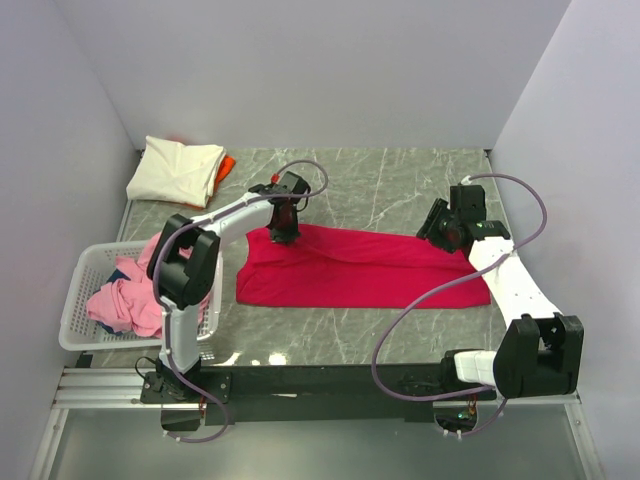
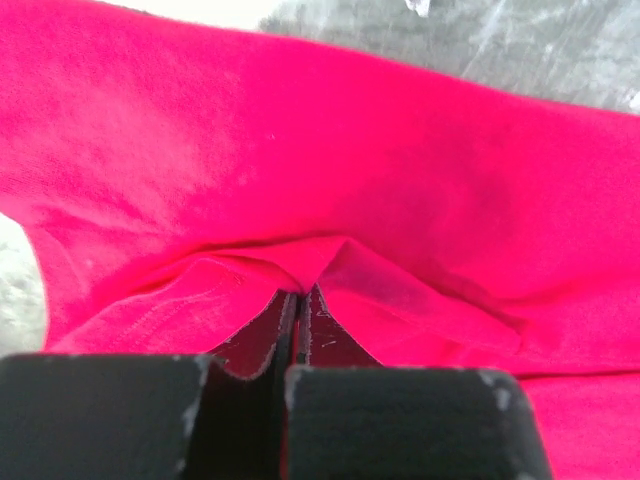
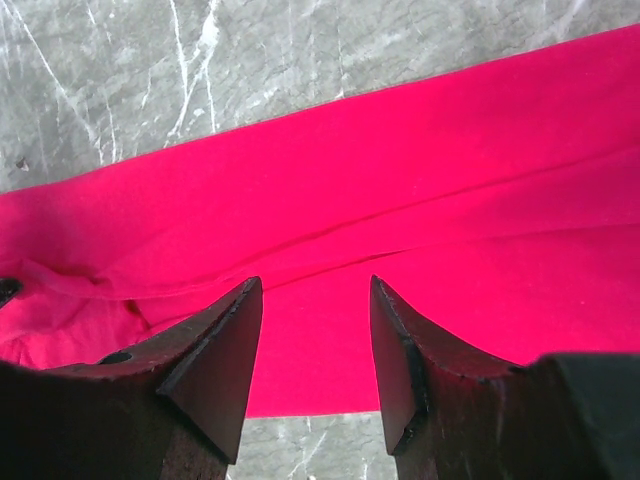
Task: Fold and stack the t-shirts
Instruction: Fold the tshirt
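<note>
Basket [image 1: 72, 300] of pink tees [image 1: 125, 298], cream tee [image 1: 178, 170], red tee [image 1: 350, 272]

Bright, even light falls from above in the overhead view, leaving soft shadows and pale glare spots on the worktop [image 1: 400, 190] near its front edge. The left wrist view is blurry close up, the red t-shirt [image 2: 400, 170] oversaturated; the right wrist view is sharper.

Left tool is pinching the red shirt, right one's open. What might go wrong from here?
The left tool pinches only a small ridge of the crimson cloth t-shirt; it may slip or catch one layer.
The right tool hangs open over the other end, gripping nothing; lifting now could drag the fold askew.
</note>
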Action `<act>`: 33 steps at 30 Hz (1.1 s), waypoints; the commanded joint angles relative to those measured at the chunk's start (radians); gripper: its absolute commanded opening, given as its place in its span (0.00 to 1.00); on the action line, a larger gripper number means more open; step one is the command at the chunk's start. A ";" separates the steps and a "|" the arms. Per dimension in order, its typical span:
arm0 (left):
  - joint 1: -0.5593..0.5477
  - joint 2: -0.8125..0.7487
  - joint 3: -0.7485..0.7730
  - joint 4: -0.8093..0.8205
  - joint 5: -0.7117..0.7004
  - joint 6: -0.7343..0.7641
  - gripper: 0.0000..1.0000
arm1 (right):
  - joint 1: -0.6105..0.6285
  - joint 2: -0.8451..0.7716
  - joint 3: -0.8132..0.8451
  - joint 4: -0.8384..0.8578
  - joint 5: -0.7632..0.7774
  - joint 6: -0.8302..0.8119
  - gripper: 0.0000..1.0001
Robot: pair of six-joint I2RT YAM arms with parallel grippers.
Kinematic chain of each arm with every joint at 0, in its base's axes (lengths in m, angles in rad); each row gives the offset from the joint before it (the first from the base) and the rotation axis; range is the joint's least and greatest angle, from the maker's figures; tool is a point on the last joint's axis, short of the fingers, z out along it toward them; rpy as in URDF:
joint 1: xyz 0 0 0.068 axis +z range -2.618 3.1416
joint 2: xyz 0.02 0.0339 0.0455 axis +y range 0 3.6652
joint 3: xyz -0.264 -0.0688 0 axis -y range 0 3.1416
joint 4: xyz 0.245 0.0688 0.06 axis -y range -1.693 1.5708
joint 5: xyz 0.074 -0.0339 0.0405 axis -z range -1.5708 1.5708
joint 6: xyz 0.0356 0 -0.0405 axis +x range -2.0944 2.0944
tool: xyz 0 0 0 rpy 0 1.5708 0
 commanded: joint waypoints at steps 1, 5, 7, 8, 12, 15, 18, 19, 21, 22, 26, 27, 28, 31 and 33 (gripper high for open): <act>0.003 -0.081 -0.034 0.033 0.047 -0.038 0.00 | 0.000 -0.035 0.002 -0.009 0.026 -0.015 0.54; 0.002 -0.139 -0.099 0.067 0.116 -0.081 0.00 | 0.001 -0.038 -0.005 -0.023 0.028 -0.014 0.54; -0.001 -0.176 -0.140 0.091 0.160 -0.111 0.00 | 0.000 -0.045 -0.012 -0.029 0.024 -0.015 0.54; -0.007 -0.188 -0.169 0.099 0.160 -0.122 0.00 | 0.000 -0.050 -0.016 -0.031 0.021 -0.014 0.54; -0.032 -0.274 -0.235 0.131 0.225 -0.185 0.00 | 0.001 -0.080 -0.047 -0.048 0.017 -0.014 0.54; -0.067 -0.311 -0.274 0.140 0.248 -0.214 0.00 | 0.000 -0.117 -0.085 -0.059 0.012 -0.014 0.54; -0.110 -0.329 -0.312 0.146 0.265 -0.242 0.00 | 0.001 -0.171 -0.125 -0.071 0.009 -0.018 0.54; -0.121 -0.334 -0.323 0.148 0.266 -0.249 0.00 | 0.001 -0.182 -0.143 -0.074 0.009 -0.021 0.54; -0.153 -0.349 -0.352 0.151 0.257 -0.275 0.00 | 0.001 -0.211 -0.162 -0.077 0.000 -0.024 0.54; -0.162 -0.355 -0.361 0.151 0.254 -0.283 0.00 | -0.002 -0.215 -0.177 -0.075 -0.006 -0.026 0.54; -0.201 -0.385 -0.413 0.156 0.260 -0.321 0.04 | 0.003 -0.240 -0.206 -0.069 -0.044 -0.021 0.54; -0.205 -0.397 -0.418 0.156 0.263 -0.331 0.09 | 0.001 -0.249 -0.213 -0.069 -0.058 -0.020 0.54; -0.211 -0.405 -0.422 0.154 0.266 -0.335 0.28 | 0.006 -0.254 -0.216 -0.069 -0.063 -0.018 0.54; -0.236 -0.455 -0.421 0.130 0.265 -0.337 0.59 | 0.029 -0.281 -0.223 -0.071 -0.071 -0.024 0.54; -0.241 -0.512 -0.409 0.108 0.243 -0.334 0.66 | 0.058 -0.292 -0.226 -0.062 -0.081 -0.020 0.53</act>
